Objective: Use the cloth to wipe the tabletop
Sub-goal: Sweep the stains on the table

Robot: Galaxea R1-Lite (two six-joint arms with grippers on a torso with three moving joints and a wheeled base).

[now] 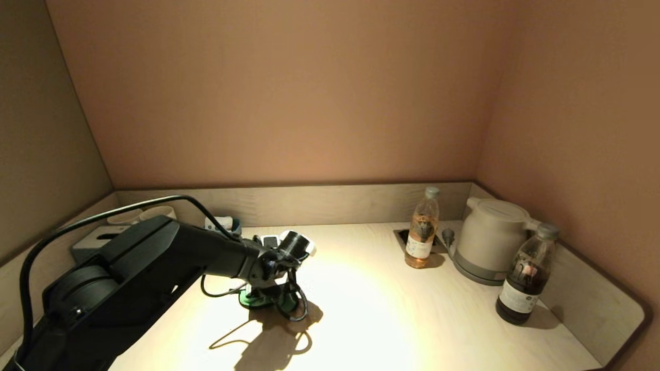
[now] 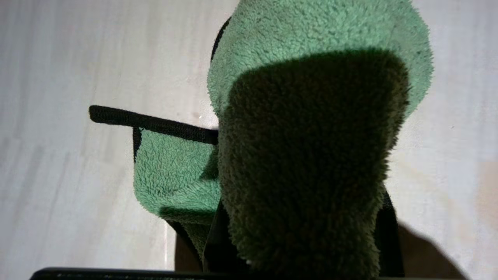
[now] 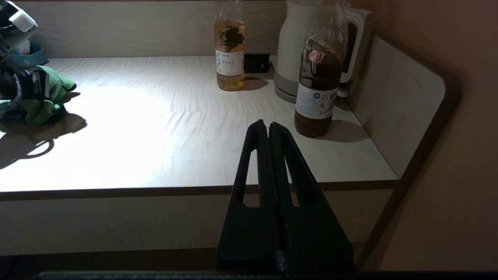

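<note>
The green cloth [image 2: 311, 163], soft, light and limp, is pressed on the bench [image 1: 412, 319] under the left gripper [image 1: 270, 296], fingers clamped on its bunched middle. The right gripper [image 3: 268, 130] is parked off the bench's front edge, fingers together.

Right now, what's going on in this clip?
The left gripper is down on the tabletop, on its left half, pressing a green cloth against the surface to wipe it; its jaws are clamped on the cloth. The right gripper is parked off the table's front edge, jaws shut and empty. Two bottles and a kettle stand at the back right, away from the cloth.
</note>
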